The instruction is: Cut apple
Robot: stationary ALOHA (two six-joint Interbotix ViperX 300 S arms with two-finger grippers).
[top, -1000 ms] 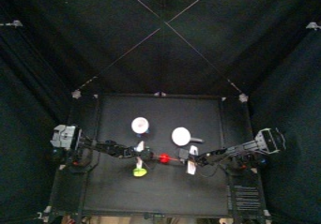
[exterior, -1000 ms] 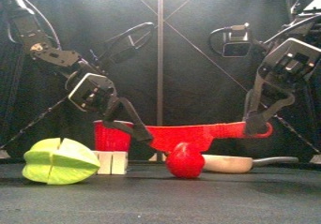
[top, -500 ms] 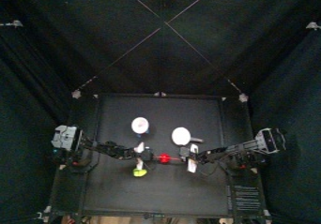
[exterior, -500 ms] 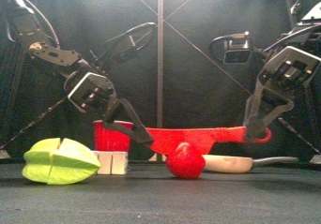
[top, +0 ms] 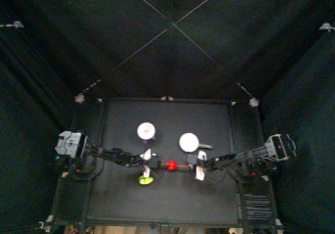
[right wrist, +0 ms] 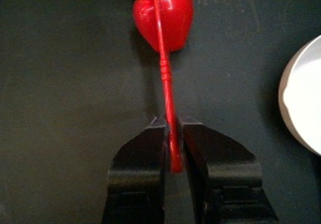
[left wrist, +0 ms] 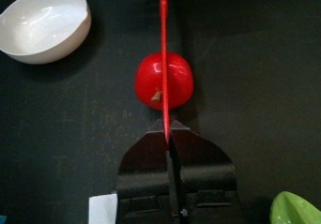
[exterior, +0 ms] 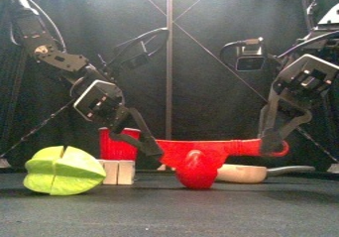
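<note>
1. Top: the apple [top: 173,165] sits near the table's [top: 118,116] middle, between both arms.
2. Front: a red knife [exterior: 212,142] presses into the apple's top.
3. Left wrist: the left gripper [left wrist: 168,143] is clamped on the blade's end.
4. Right wrist: the right gripper [right wrist: 172,141] pinches the other end.

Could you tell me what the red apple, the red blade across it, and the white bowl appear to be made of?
The apple looks like smooth moulded plastic: uniform bright red with a soft sheen, probably a toy. The red blade, held at its ends by the left gripper and right gripper, is thin and evenly coloured, likely plastic too. The white bowl looks glossy; plastic or ceramic, I cannot tell which.
</note>
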